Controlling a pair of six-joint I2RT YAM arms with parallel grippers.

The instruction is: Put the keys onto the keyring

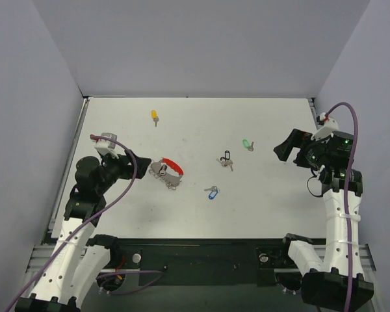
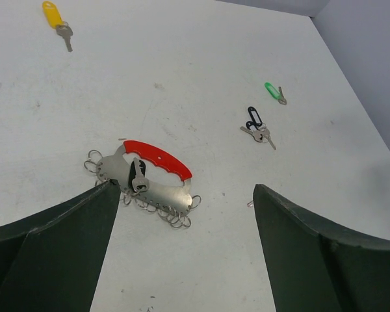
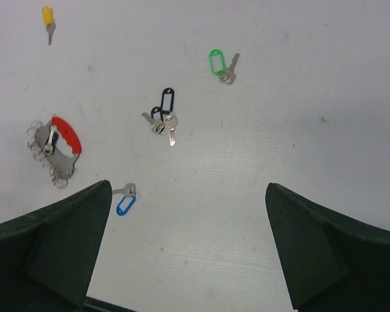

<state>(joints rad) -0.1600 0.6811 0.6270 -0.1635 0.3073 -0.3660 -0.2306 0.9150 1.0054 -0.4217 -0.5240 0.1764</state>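
Just ahead of the left claw (image 1: 142, 165), jaws wide and empty, lies the keyring (image 1: 168, 170). Off to the side the right claw (image 1: 283, 151) hangs equally wide. Between them lies the blue key (image 1: 212, 192), loose — black key (image 1: 225, 159), green key (image 1: 247, 144), yellow key (image 1: 155, 116) farther out. Pickup looks not yet begun; next, I'd judge, steady the keyring and pinch the blue key's head.

Left tool (image 1: 145, 164) and right tool (image 1: 283, 151) hover, jaws spread wide.
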